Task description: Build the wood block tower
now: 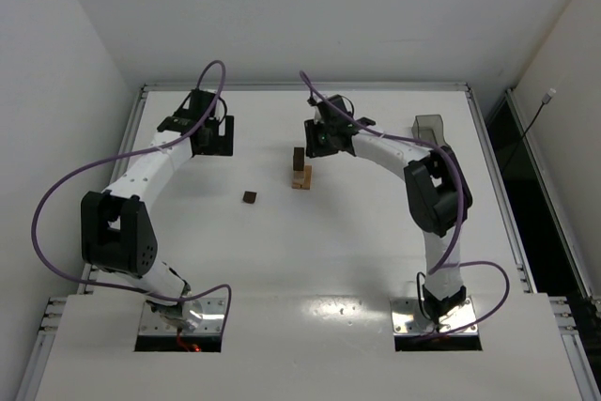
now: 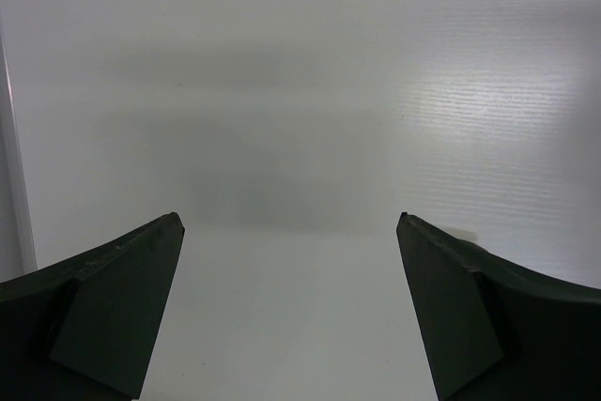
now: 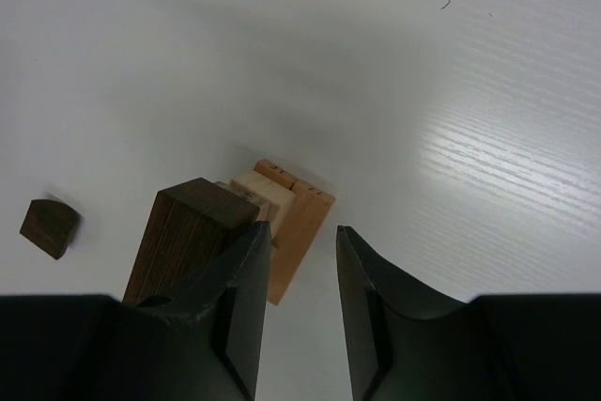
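Observation:
The wood block tower (image 1: 300, 172) stands mid-table: tan blocks (image 3: 299, 215) at the base and a dark brown bar (image 3: 185, 232) upright on them. A small dark brown block (image 1: 250, 197) lies alone on the table to the tower's left; it also shows in the right wrist view (image 3: 49, 227). My right gripper (image 1: 316, 142) hovers just behind and above the tower. In its wrist view the gripper (image 3: 302, 229) is open and empty, with its left finger (image 3: 239, 298) right beside the dark bar. My left gripper (image 1: 213, 138) is far left of the tower, open and empty (image 2: 291, 223).
A dark translucent bin (image 1: 429, 126) stands at the back right. The raised table rim (image 1: 305, 87) runs along the back and sides. The left wrist view holds only bare white table (image 2: 300, 138).

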Available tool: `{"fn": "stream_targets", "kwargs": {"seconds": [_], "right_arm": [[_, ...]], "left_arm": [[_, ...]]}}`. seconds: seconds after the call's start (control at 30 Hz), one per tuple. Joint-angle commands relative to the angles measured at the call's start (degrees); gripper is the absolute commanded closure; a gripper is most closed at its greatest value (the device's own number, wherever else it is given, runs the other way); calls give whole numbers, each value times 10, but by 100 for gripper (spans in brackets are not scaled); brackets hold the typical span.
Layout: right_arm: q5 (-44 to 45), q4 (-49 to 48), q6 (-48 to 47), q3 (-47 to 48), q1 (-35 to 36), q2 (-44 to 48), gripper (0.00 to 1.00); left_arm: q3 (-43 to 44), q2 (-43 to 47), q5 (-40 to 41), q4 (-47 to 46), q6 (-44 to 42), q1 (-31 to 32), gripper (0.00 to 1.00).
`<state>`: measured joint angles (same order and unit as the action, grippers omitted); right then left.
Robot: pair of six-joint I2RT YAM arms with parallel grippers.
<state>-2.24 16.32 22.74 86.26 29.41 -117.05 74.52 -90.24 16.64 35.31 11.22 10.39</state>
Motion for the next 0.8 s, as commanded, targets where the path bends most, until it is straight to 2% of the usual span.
{"fn": "stream_targets", "kwargs": {"seconds": [0.0, 0.1, 0.3, 0.53, 0.63, 0.73, 0.77], "right_arm": [[-13, -19, 6, 23, 3, -5, 68], [-18, -19, 6, 23, 3, -5, 68], [-18, -19, 6, 23, 3, -5, 62], [-6, -19, 17, 23, 3, -5, 62], [26, -14, 23, 10, 3, 11, 72], [61, -8, 28, -9, -2, 31, 93], [76, -8, 34, -17, -8, 49, 98]], "left_arm": [[23, 2, -5, -5, 6, -6, 4], [28, -3, -5, -5, 6, -6, 4], [28, -3, -5, -5, 6, -6, 4], [28, -3, -5, -5, 6, -6, 4], [23, 4, -5, -5, 6, -6, 6], [0, 10, -5, 0, 6, -6, 14], [-8, 24, -13, 0, 6, -6, 20]]}}
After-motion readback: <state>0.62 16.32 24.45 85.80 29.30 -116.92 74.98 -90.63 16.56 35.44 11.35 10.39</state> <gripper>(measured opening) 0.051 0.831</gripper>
